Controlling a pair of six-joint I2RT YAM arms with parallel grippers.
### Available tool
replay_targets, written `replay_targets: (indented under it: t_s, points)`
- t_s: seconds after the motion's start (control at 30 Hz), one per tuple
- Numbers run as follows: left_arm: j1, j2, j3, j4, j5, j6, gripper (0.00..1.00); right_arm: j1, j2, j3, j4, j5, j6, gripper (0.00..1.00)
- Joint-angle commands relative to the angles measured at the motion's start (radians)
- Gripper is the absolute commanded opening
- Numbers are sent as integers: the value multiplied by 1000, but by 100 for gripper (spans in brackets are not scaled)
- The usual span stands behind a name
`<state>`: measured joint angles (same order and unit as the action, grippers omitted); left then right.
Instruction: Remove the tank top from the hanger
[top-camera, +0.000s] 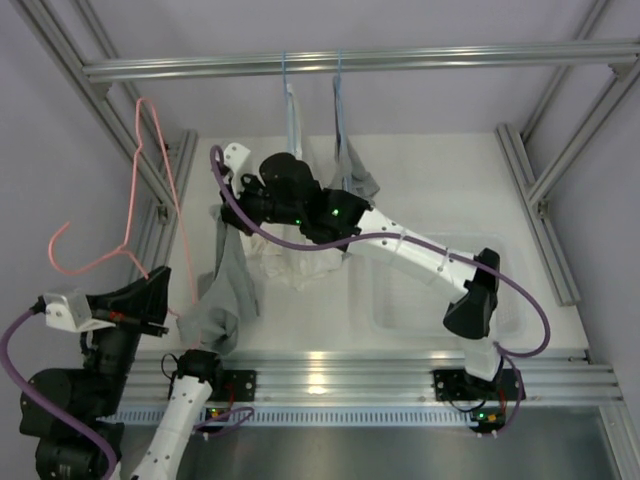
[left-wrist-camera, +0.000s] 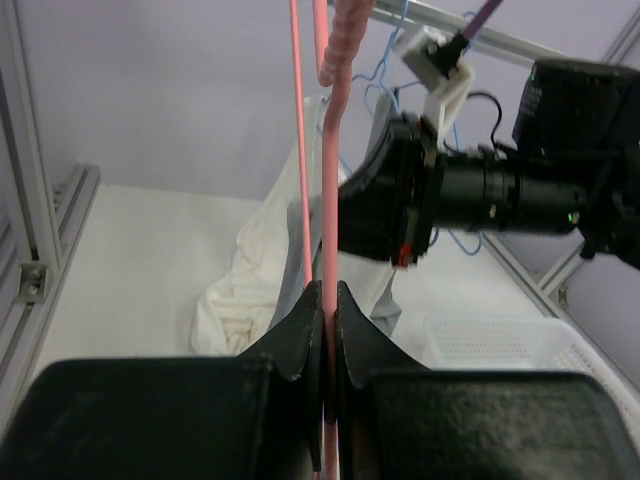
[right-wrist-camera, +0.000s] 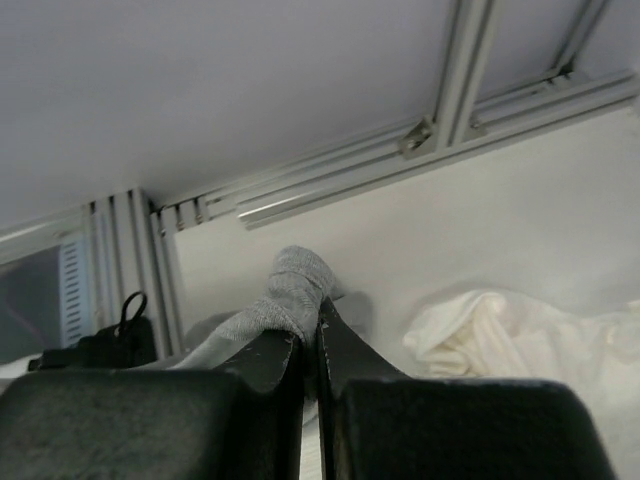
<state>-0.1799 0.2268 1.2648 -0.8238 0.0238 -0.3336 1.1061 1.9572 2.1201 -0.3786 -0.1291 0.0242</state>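
Note:
A pink wire hanger (top-camera: 160, 170) stands tilted at the left side. My left gripper (top-camera: 168, 308) is shut on its lower wire, which the left wrist view shows pinched between the jaws (left-wrist-camera: 328, 300). The grey tank top (top-camera: 228, 285) hangs as a long strip from my right gripper (top-camera: 232, 205) down to the hanger's lower end. My right gripper is shut on a bunched fold of the grey fabric (right-wrist-camera: 295, 290), with the jaws (right-wrist-camera: 308, 335) closed tight. Whether the top is still looped on the wire is hidden.
A white cloth (top-camera: 290, 262) lies crumpled on the table under the right arm. Two blue hangers (top-camera: 338, 85) with garments hang from the back rail. A clear bin (top-camera: 430, 300) sits at the right. Aluminium frame posts (top-camera: 160, 190) line both sides.

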Motion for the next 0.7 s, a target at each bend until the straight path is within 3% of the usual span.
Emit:
replay_targets:
  t_s: [0.0,0.17,0.27,0.43,0.57,0.67]
  points:
    - [-4,89,-45,253,8,-9,0,35,-112,-60,76,-37,45,0]
    - [-4,160,-79,405,-56,39,0,46,-193,-233,142,-34,80,0]
    - [-3,241,-70,482,-134,54,0,47,-186,-275,135,79,74,0]
    - [-3,342,-108,652,-203,123,0,58,-178,-388,179,36,114,0]
    - [-3,442,52,504,-194,114,0,84,-136,-417,184,221,69,0]
    - [-4,464,105,361,-208,107,0,86,-89,-460,197,237,68,0]
